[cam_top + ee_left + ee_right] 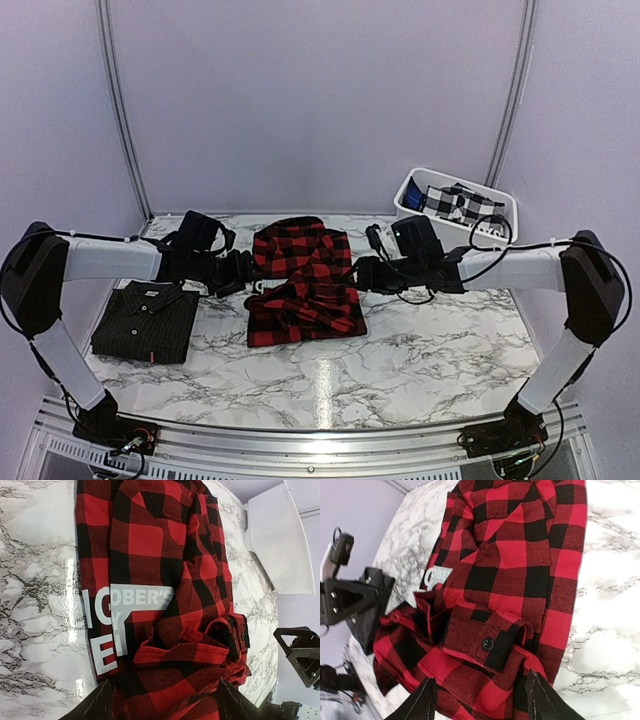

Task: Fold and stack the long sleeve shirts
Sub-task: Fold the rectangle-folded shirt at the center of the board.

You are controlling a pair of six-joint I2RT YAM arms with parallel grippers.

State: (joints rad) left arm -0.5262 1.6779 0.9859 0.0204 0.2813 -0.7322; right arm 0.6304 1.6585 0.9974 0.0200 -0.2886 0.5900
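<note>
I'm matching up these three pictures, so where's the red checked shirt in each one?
Top view: the red checked shirt lies in the middle of the marble table.
Left wrist view: it fills the middle, top to bottom.
Right wrist view: it fills the centre and top.
Shared landmark: the marble shows in all three; the buttoned cuff shows in both wrist views.

Here's the marble-veined table (430, 350), glossy, with a streak of light (325, 385) glaring near its front. Behind the table rise plain lilac walls (320, 100), framed by straight metal poles (122, 110). An aluminium rail (300, 437) runs along the table's near edge.
</note>
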